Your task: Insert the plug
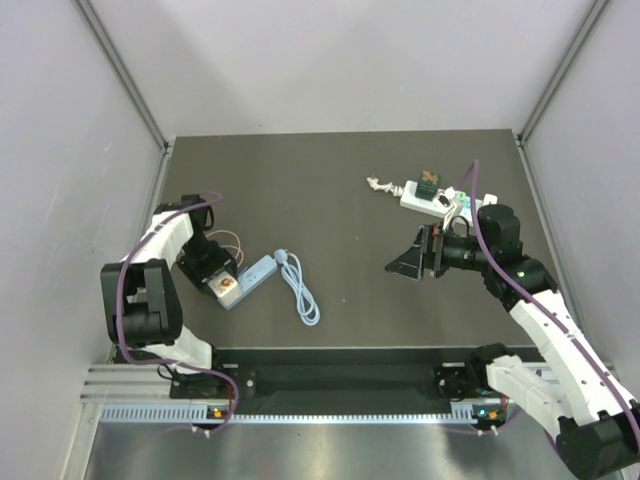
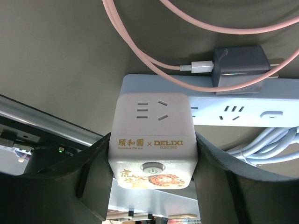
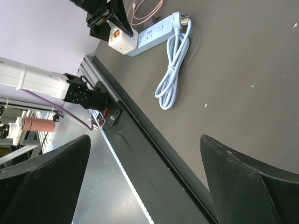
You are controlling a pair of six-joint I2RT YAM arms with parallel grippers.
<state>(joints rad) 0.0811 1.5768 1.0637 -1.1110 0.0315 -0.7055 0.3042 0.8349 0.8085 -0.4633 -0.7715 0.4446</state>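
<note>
My left gripper [image 1: 222, 281] is shut on a white cube plug adapter [image 2: 152, 140] with gold lettering, which sits on the near end of a pale blue power strip [image 1: 256, 277]. The strip also shows in the left wrist view [image 2: 243, 109], with a dark charger [image 2: 240, 66] and pink cable [image 2: 140, 51] lying unplugged behind it. The strip's coiled blue cord [image 1: 300, 290] lies to its right. My right gripper [image 1: 412, 262] is open and empty, hovering over the table's right middle, far from the strip [image 3: 152, 35].
A second white power strip [image 1: 432, 200] with a small green and orange item on it and a white cord lies at the back right, just behind my right arm. The table's front rail [image 3: 140, 140] runs along the near edge.
</note>
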